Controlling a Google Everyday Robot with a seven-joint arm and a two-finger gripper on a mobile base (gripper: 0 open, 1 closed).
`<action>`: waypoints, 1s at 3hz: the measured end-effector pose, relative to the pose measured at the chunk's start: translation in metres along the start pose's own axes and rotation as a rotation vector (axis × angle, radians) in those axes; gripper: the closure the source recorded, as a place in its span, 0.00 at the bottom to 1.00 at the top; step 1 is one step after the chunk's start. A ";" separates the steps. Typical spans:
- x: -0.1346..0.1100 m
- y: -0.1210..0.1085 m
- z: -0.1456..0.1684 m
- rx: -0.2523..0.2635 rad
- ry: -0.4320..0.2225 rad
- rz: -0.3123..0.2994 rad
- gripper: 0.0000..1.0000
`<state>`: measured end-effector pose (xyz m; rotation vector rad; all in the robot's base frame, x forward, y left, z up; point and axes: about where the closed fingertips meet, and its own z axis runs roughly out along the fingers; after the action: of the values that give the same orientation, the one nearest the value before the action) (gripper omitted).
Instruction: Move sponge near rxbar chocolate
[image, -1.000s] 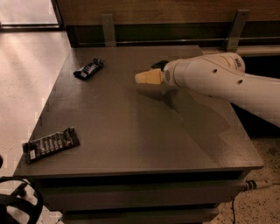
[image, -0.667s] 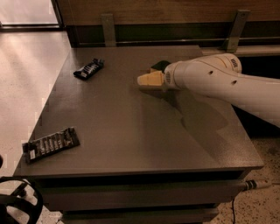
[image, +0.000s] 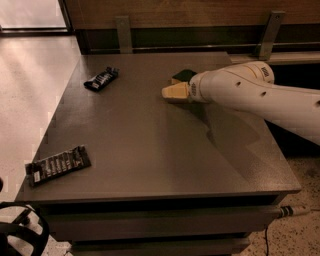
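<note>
Cream end effector (image: 175, 92) low over table (image: 150, 150), back-centre; open or closed, can't tell. Sponge (image: 184, 75) just behind it, partly hidden: dark green top, bit of yellow edge. Rxbar chocolate (image: 58, 165), long flat dark wrapper w/ white lettering, front-left corner, well apart. Crumpled glossy black wrapper (image: 101, 79) back-left.

The scene is dim and warm, with the strongest light entering at 10 to 11 o'clock, where the pale floor (image: 30, 75) glares almost white and a faint sheen spreads over the grey table (image: 150, 150). The gripper (image: 175, 92), low over the table toward 1 o'clock from the centre, and the white arm (image: 250, 92) behind it throw a broad, soft-edged shadow across the tabletop toward 4 o'clock. Below the table's front edge at 6 o'clock the drawer fronts sink into dim grey-brown.
</note>
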<state>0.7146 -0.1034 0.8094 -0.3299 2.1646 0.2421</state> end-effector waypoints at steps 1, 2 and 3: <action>-0.001 0.002 0.000 -0.002 -0.001 -0.002 0.35; -0.002 0.003 -0.001 -0.003 -0.003 -0.003 0.59; -0.003 0.004 -0.001 -0.004 -0.003 -0.004 0.82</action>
<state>0.7141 -0.0998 0.8122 -0.3359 2.1602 0.2445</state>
